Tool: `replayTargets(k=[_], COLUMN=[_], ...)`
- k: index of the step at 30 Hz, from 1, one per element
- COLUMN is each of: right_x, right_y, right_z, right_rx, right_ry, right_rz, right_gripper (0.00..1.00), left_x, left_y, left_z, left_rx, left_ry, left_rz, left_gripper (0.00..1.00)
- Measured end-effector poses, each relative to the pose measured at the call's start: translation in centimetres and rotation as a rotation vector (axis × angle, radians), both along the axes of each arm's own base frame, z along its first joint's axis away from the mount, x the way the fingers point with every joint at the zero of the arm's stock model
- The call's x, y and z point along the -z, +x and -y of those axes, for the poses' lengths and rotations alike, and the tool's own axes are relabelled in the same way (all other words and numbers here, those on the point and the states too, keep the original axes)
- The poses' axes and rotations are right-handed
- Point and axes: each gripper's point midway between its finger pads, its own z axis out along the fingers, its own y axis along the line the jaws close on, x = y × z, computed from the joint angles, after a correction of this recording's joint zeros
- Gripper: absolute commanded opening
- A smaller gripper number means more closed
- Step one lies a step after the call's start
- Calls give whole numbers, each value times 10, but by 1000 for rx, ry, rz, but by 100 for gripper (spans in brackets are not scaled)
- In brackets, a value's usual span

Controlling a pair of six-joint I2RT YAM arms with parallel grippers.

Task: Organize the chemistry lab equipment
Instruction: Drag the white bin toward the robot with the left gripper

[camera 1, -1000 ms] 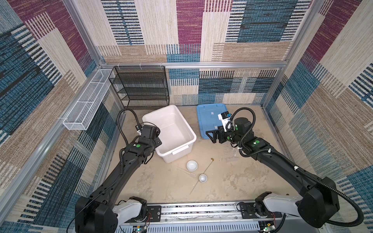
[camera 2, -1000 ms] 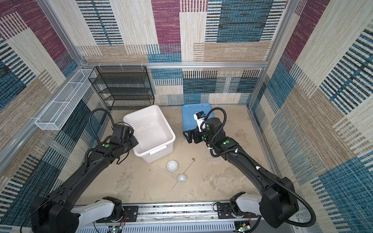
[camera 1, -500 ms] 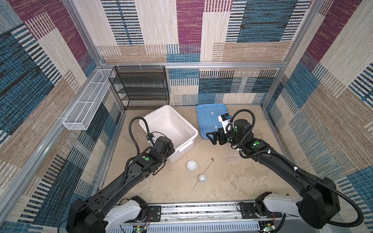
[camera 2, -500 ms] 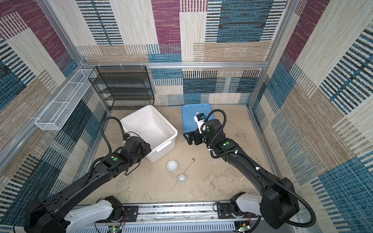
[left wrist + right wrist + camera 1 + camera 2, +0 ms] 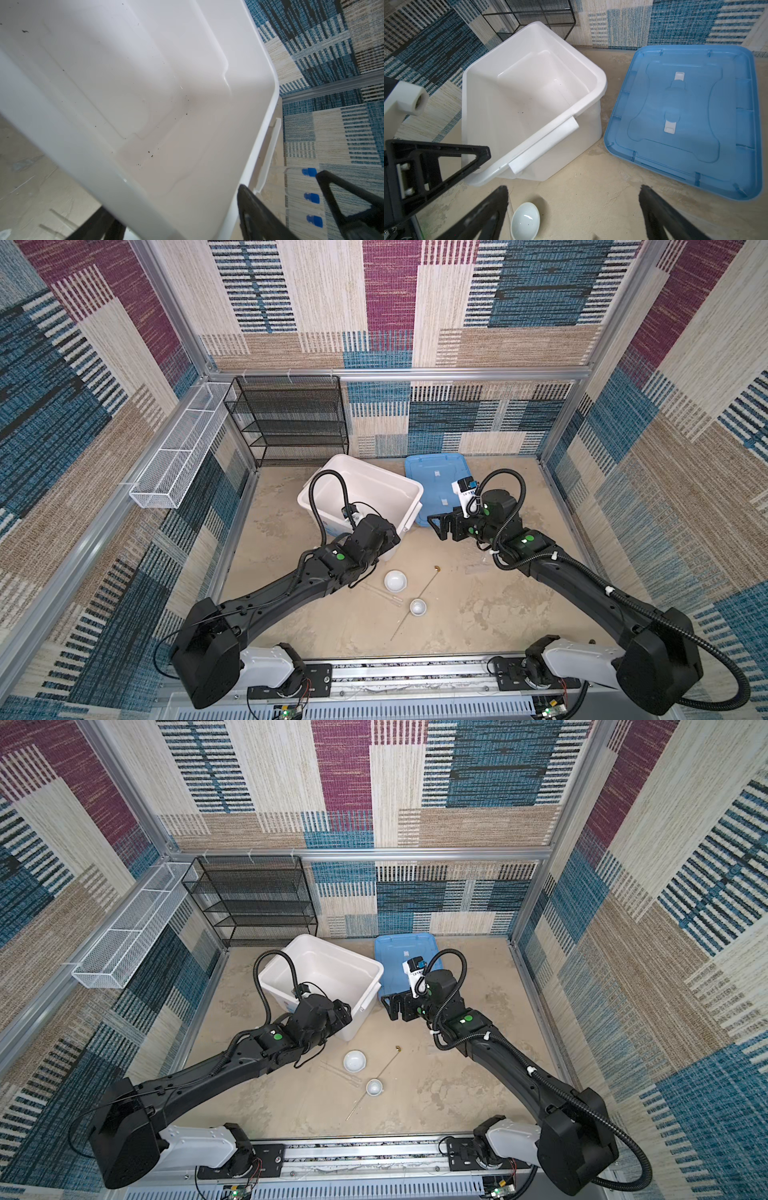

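Two small white dishes (image 5: 395, 580) (image 5: 417, 607) lie on the floor in front of the white bin (image 5: 332, 472); the nearer dish (image 5: 525, 220) shows under my right gripper. A thin metal rod (image 5: 415, 601) with a brass tip lies beside them, and clear droppers (image 5: 384, 594) lie to their left. Three blue-capped tubes (image 5: 311, 198) lie beyond the bin's corner in the left wrist view. My left gripper (image 5: 390, 537) (image 5: 174, 199) is open, its fingers astride the bin's near corner. My right gripper (image 5: 436, 526) (image 5: 573, 188) hangs open and empty above the floor between bin and lid.
The blue lid (image 5: 436, 481) lies flat to the right of the bin. A black mesh shelf (image 5: 291, 418) stands against the back wall, and a white wire basket (image 5: 183, 456) hangs on the left wall. The bin holds only specks of dirt.
My left arm swung from the bin's left side to its near corner, and the bin turned with it. The left jaws then opened. The right arm hardly moved.
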Motion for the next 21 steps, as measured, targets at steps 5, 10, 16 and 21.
replayTargets(k=[5,10,16,21], right_x=[1,1,1,3], right_y=[0,-3,-7,-8], right_z=[11,22,34,38], right_rx=[68,123,174,192], right_ry=[4,11,9,4], right_rz=[7,18,37,41], right_gripper=[100,100,100,100], left_x=[-9,-15,-20,-21], left_y=[10,21,39,49], left_z=[27,53,77,99], left_rx=[31,64,97,136], left_ry=[-29,-47,-56,-84], left_rz=[33,64,88,92], left_gripper=[94,96,98,100])
